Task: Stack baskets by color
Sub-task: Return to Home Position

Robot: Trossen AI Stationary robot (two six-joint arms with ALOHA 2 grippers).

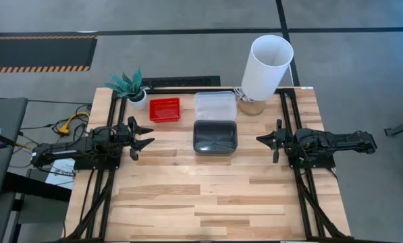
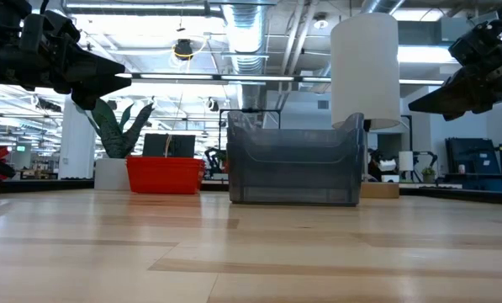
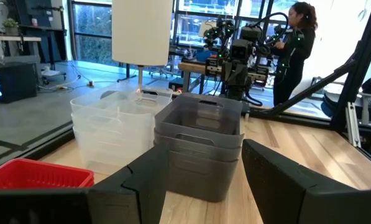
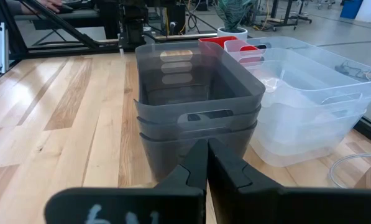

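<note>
Grey baskets [image 4: 201,118], three-deep only in wrist views

An overhead camera looks straight down on the whole tabletop [image 1: 208,196]. A low one sights level across it. Both wrist cameras closely face the grey stack [image 3: 201,146], mid-frame, from opposite sides.

The table [image 1: 208,202] is bare in front; grey stack [image 1: 215,137], clear stack [image 1: 215,104], red stack [image 1: 165,109], white cylinder [image 1: 265,67] block the back

Grey concrete floor [image 1: 187,17] (a hazard-striped mat [image 1: 39,52] at one edge); ceiling ducts [image 2: 242,23] overhead.
</note>
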